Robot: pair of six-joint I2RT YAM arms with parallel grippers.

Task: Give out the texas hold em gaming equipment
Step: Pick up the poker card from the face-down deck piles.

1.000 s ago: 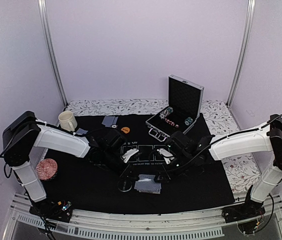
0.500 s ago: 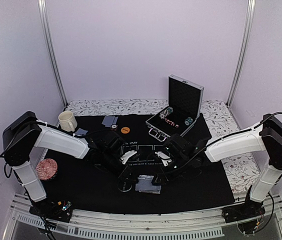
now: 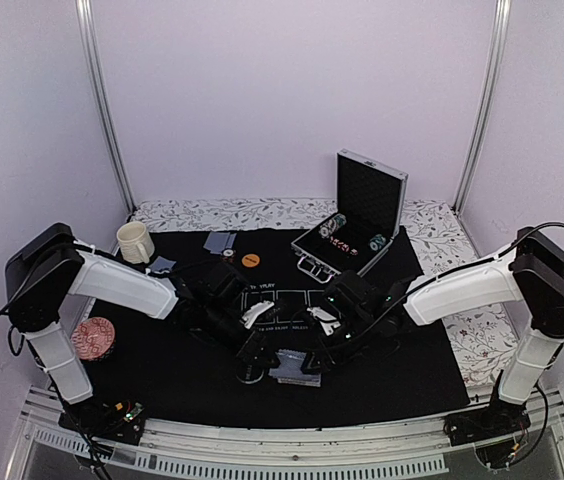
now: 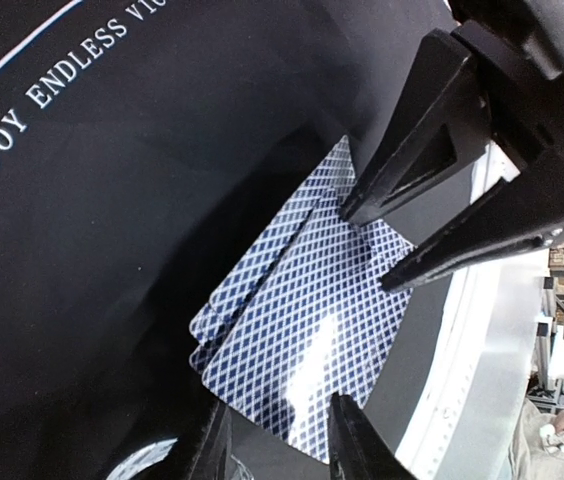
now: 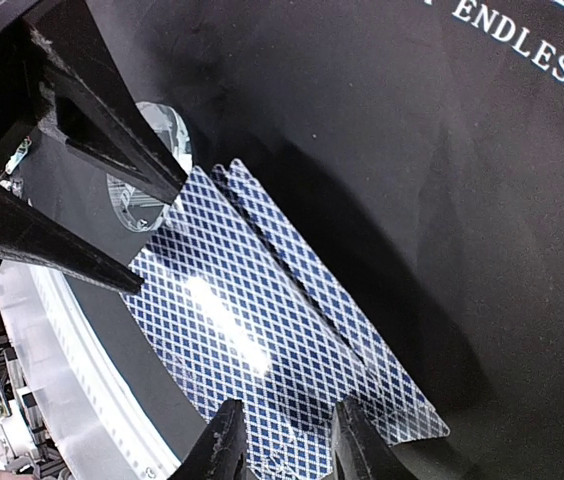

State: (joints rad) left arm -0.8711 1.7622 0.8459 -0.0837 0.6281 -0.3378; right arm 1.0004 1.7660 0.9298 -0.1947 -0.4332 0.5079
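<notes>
three glossy lattice-backed cards (image 4: pixel 302 310) on black mat (image 4: pixel 112 200) | left gripper (image 5: pixel 154 238) jaws apart | right gripper (image 4: pixel 367 250) jaws apart

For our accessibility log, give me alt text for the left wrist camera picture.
Overlapping blue diamond-backed playing cards lie on a black lettered mat. The open right gripper points in from upper right at their far edge; the left gripper sits at the near edge.

Top view: playing cards (image 3: pixel 293 372) partly covered by left end effector (image 3: pixel 253 354) and right end effector (image 3: pixel 316 354). Chips (image 3: pixel 337 228) in case (image 3: pixel 370 195): markings too small to tell. Left wrist view: round disc (image 4: pixel 137 462) cut off by bottom edge.
</notes>
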